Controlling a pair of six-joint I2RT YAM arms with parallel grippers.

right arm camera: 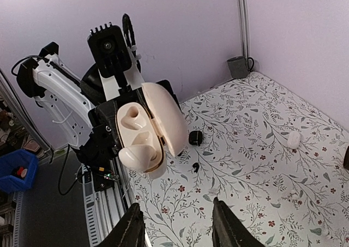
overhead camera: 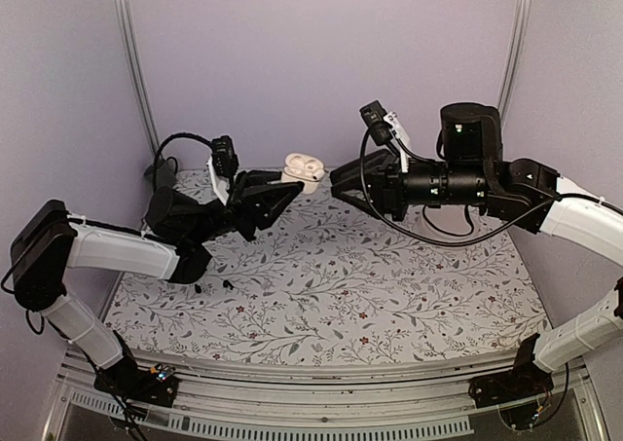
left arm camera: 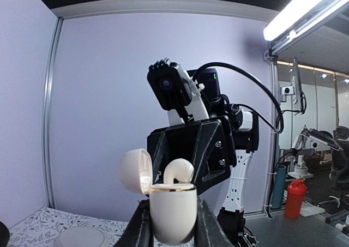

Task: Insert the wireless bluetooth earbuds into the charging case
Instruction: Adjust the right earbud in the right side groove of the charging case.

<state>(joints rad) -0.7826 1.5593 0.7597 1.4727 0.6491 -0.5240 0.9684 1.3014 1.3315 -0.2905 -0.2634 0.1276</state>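
This is a robotics lab, and a working test cell at that. The table (overhead camera: 389, 295) with its flowered cloth sits boxed in by plain lilac wall panels (overhead camera: 321, 61), held in aluminium posts (overhead camera: 131, 61) behind it and to either side. Along the table's near edge runs a slotted metal rail (overhead camera: 321, 378), with a left arm (overhead camera: 107, 251) and a right arm (overhead camera: 574, 217) bolted to it. Above the table a tube light (left arm camera: 300, 10) glares. Past the table's right side stand another robot arm (left arm camera: 312, 140) and a red bottle (left arm camera: 295, 198); past its left side, a blue parts bin (right arm camera: 19, 173)
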